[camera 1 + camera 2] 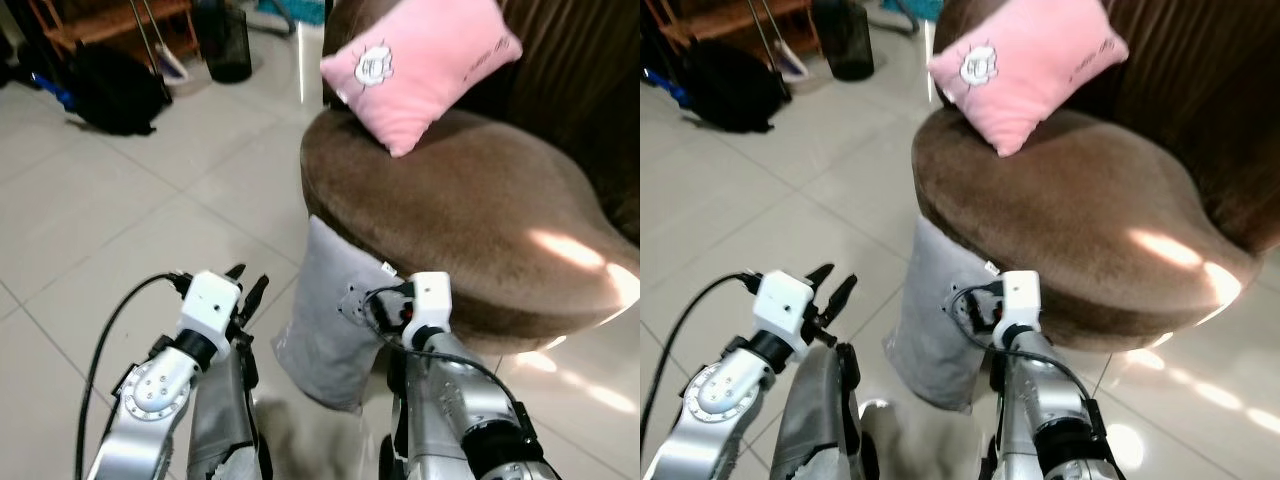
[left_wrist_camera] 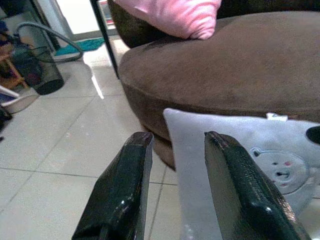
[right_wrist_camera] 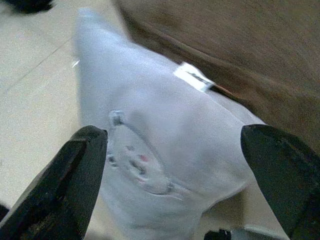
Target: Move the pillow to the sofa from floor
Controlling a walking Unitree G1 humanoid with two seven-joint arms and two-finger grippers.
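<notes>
A grey pillow point(image 1: 325, 315) with a small bear face stands on end on the tiled floor, leaning against the front of the round brown sofa point(image 1: 470, 200). A pink pillow point(image 1: 420, 60) rests on the sofa's back part. My left gripper point(image 1: 250, 280) is open, low over the floor just left of the grey pillow; in the left wrist view the pillow's edge point(image 2: 280, 145) lies past its fingertips. My right gripper point(image 3: 175, 135) is wide open and points straight at the pillow's face point(image 3: 165, 130), with nothing held. In the eye views its wrist hides the fingers.
A black backpack point(image 1: 115, 85) lies on the floor at the far left, beside a black mesh bin point(image 1: 228, 45) and a wooden shelf point(image 1: 100, 15). Pale tiled floor point(image 1: 120, 220) spreads out to the left of the sofa.
</notes>
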